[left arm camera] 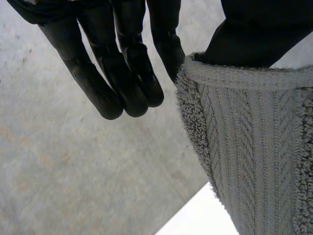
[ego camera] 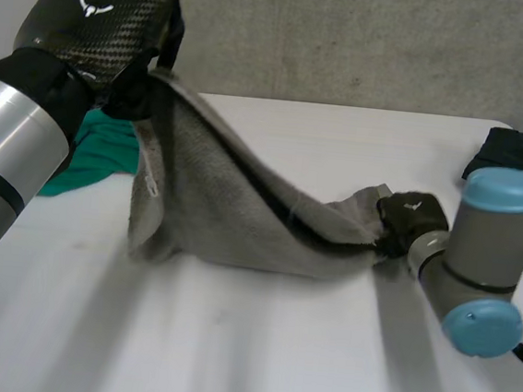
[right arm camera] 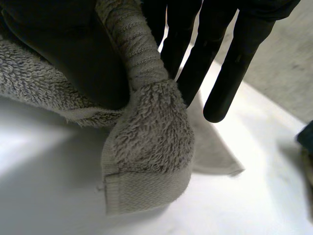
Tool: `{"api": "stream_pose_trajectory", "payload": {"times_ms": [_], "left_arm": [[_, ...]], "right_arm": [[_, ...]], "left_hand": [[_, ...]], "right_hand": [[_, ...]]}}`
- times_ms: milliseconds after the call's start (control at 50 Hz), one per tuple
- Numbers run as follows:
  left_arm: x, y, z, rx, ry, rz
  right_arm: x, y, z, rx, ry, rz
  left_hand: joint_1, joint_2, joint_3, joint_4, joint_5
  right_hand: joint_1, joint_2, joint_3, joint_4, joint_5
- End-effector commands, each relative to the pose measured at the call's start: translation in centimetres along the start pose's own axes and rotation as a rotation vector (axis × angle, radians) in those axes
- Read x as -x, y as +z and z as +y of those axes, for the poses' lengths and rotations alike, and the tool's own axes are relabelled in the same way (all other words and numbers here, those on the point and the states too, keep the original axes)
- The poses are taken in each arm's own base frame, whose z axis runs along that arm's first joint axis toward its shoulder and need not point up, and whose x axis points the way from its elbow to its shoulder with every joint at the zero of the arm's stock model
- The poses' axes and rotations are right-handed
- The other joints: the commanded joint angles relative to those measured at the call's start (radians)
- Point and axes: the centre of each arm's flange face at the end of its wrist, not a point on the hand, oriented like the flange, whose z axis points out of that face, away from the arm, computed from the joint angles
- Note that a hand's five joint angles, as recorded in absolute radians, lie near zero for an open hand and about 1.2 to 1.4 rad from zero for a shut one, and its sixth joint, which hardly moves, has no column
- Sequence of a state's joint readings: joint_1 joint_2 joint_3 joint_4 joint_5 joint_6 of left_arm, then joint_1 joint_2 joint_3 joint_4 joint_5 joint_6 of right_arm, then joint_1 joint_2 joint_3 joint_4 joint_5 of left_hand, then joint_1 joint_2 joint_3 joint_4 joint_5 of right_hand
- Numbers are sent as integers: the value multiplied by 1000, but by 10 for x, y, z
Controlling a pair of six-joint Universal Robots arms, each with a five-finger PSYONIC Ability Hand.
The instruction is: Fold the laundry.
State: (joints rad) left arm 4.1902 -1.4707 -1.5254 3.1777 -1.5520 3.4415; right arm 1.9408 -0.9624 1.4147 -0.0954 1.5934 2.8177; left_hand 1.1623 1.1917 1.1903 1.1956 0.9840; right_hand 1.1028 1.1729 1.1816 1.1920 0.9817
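A grey towel [ego camera: 214, 210] stretches across the white table [ego camera: 246, 352] between my two hands. My left hand [ego camera: 97, 23] is raised high at the back left. It pinches the towel's hemmed edge [left arm camera: 254, 147] between its thumb and a straight finger [left arm camera: 166, 49], and the cloth hangs down from there to the table. My right hand [ego camera: 412, 215] is low at the right, just above the table, shut on the towel's other end. There a corner [right arm camera: 151, 142] is squeezed between the thumb and the fingers [right arm camera: 234, 63] and droops below them.
A crumpled green cloth [ego camera: 99, 153] lies at the back left, behind my left arm. A dark folded cloth [ego camera: 521, 151] sits at the table's far right edge. A grey wall [ego camera: 351, 38] runs behind the table.
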Motion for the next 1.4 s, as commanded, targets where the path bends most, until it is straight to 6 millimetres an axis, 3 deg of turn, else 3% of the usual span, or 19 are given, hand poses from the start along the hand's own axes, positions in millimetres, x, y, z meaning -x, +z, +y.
{"api": "stream_pose_trajectory", "payload": {"times_ms": [20,160,240,340,420,520,540,600,620,700,740,800,880,960,1040,1120,1200,1300,1400], "left_arm": [[20,6,37,108,17,-34],[20,13,106,343,43,61],[10,14,147,505,82,147],[3,26,177,602,154,203],[11,55,186,581,242,163],[38,102,156,441,310,10],[47,117,134,344,309,-39],[62,137,92,148,281,-123],[71,146,63,7,254,-182],[92,151,2,-305,194,-313],[99,153,-14,-418,184,-362],[98,154,-13,-423,196,-368],[91,152,5,-333,210,-327],[80,146,41,-206,197,-268],[59,131,96,-44,178,-193],[39,111,145,91,155,-135],[19,87,191,218,137,-82],[5,64,219,303,126,-46],[4,57,214,300,122,-39]], "right_arm": [[-39,-29,-30,37,-112,-27],[-69,-78,-43,271,-396,-145],[-71,-94,-40,396,-446,-246],[-66,-82,-34,451,-442,-332],[-68,-54,-49,376,-448,-296],[-97,-20,-105,124,-332,-48],[-113,-14,-130,-8,-254,61],[-133,-10,-160,-199,-128,186],[-144,-11,-178,-324,-59,246],[-160,-25,-217,-616,51,333],[-164,-28,-223,-712,54,357],[-163,-30,-228,-788,27,375],[-147,-23,-216,-768,-10,329],[-128,-13,-193,-656,-37,248],[-104,-1,-157,-484,-37,154],[-68,10,-97,-234,-62,35],[-47,15,-44,-40,-104,-45],[-27,9,2,142,-157,-131],[-24,-1,7,220,-172,-148]], "left_hand": [[234,205,206,201,238],[234,205,206,201,238],[234,205,206,201,238],[234,205,206,201,238],[234,205,206,201,238],[234,205,206,201,238],[234,205,206,201,238],[234,205,206,201,238],[234,205,206,201,238],[234,205,206,201,238],[234,205,206,201,238],[234,205,206,201,238],[234,205,206,201,238],[234,205,206,201,238],[234,205,206,201,238],[234,205,206,201,238],[234,205,206,201,238],[234,205,206,201,238],[234,205,206,201,238]], "right_hand": [[293,223,215,204,240],[293,223,215,204,240],[293,223,215,204,240],[293,223,215,204,240],[293,223,215,204,240],[293,223,215,204,240],[293,223,215,204,240],[293,223,215,204,240],[293,223,215,204,240],[293,223,215,204,240],[293,223,215,204,240],[293,223,215,204,240],[293,223,215,204,240],[293,223,215,204,240],[293,223,215,204,240],[293,223,215,204,240],[293,223,215,204,240],[293,223,215,204,240],[88,18,10,-1,35]]}}
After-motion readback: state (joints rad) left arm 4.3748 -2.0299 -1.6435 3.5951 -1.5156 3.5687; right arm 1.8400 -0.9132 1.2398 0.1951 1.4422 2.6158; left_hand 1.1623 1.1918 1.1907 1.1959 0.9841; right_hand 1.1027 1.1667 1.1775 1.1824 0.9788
